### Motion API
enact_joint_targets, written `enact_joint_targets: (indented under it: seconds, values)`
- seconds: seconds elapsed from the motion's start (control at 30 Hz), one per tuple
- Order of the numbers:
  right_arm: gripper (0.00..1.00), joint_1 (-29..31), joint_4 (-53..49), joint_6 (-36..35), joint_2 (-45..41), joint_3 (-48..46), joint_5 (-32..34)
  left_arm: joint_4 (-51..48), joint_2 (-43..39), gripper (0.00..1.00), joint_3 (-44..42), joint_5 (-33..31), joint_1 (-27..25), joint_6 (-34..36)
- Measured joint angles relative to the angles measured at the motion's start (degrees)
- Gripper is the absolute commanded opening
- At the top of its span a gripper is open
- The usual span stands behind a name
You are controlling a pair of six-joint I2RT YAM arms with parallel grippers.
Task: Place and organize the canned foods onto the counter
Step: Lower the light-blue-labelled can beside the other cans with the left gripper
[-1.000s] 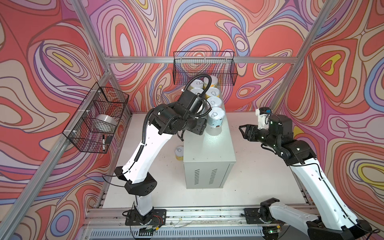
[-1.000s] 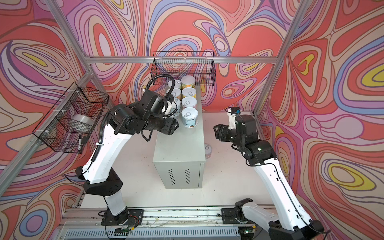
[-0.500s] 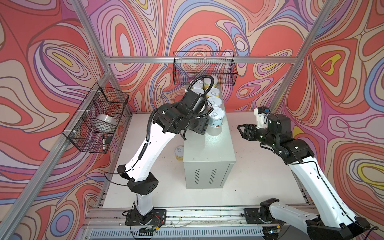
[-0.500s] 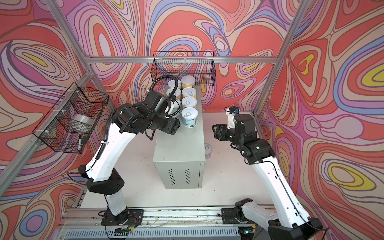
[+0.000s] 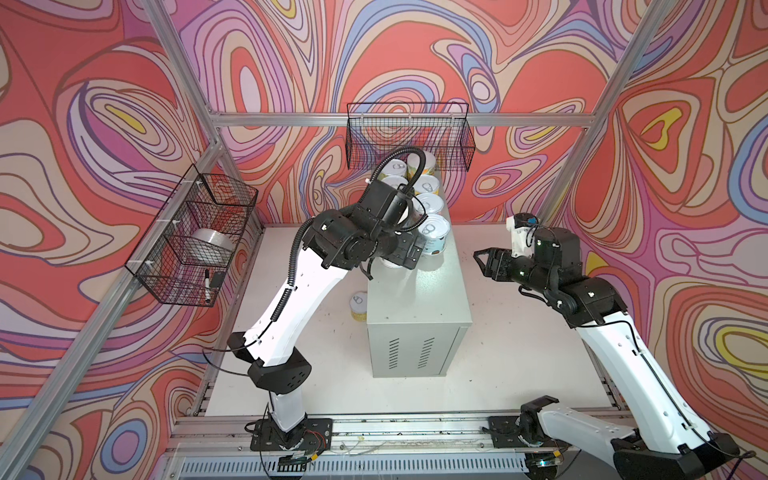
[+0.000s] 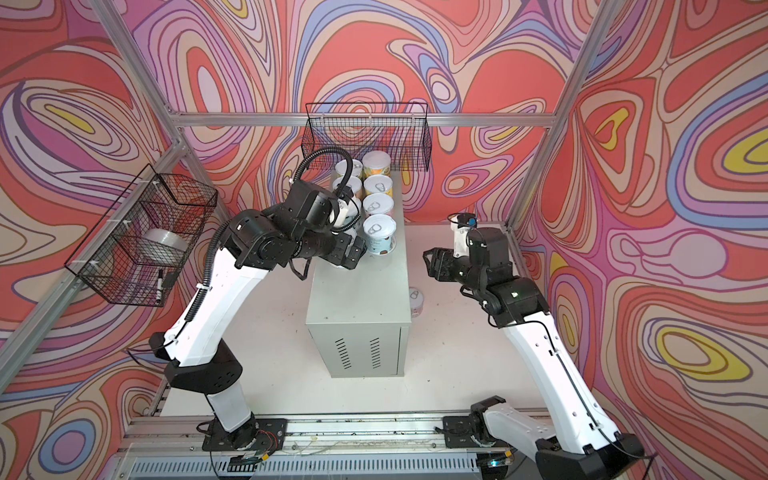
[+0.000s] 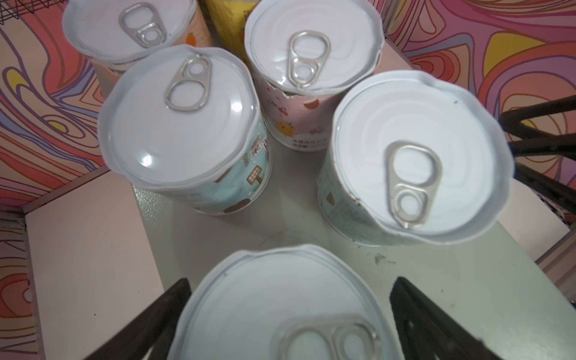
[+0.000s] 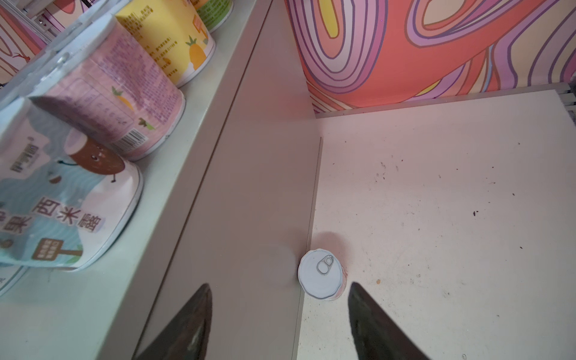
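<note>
Top views, basket: wire basket (image 5: 195, 232) on the left wall, holding tape (image 5: 210, 245) and a marker (image 5: 206, 282)
Yellow can: yellow can (image 5: 358, 306) upright on the table (image 5: 498, 353), just beside the left side of the counter (image 5: 419, 299)
Left gripper: left gripper (image 7: 289, 280) low over the counter's far half; fingers (image 7: 156, 318) apart, one each side of the front can (image 7: 265, 296); a gap shows at one finger, so not clamped
Front can: upright on the counter top, lid up, nearest in the left row
Counter: stands mid-table, vent slots on its front
Cans: cans (image 6: 378, 203) upright in two rows at the counter's far end, pull-tabs up; four show in the right row, the nearest pale blue (image 6: 379, 235); left row partly hidden by the arm
Pink can: pink can (image 6: 416, 301) upright on the table, just beside the counter's right side
Right gripper: right gripper (image 5: 480, 263) in the air right of the counter, pointing toward it; fingers apart, nothing between them; wrist view shows the pink can far below
</note>
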Motion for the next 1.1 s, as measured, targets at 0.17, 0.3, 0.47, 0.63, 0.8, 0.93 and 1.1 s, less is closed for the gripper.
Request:
enact_joint_targets:
  seconds: [0.17, 0.3, 0.47, 0.63, 0.8, 0.93, 1.1]
  values:
    - [0.70, 0.0, -0.1, 0.2, 0.0, 0.2, -0.2, 2.5, -6.7, 0.96, -8.6, 3.1, 0.0, -0.6]
    - [0.69, 0.0, 0.0, 0.3, 0.0, 0.8, -0.2, 4.7, -11.4, 0.85, -15.3, 4.7, -0.1, -1.7]
    - [0.69, 0.0, 0.0, 0.6, 0.0, 0.9, -0.4, 7.1, -13.7, 0.70, -20.5, 4.8, -0.1, -2.3]
    - [0.68, 0.0, 0.0, 1.0, 0.0, 0.9, -0.6, 8.8, -13.7, 0.64, -21.9, 3.6, -0.1, -2.5]
    - [0.68, 0.0, 0.0, 1.2, 0.0, 1.3, -0.6, 9.9, -13.7, 0.61, -22.1, 2.1, -0.1, -2.7]
    - [0.68, 0.0, 0.0, 1.3, 0.0, 1.5, -0.6, 10.1, -13.7, 0.61, -22.1, 0.7, -0.1, -3.0]
    - [0.68, 0.0, 0.0, 1.4, 0.1, 1.5, -0.6, 10.2, -13.7, 0.60, -22.1, -0.4, 0.0, -3.1]
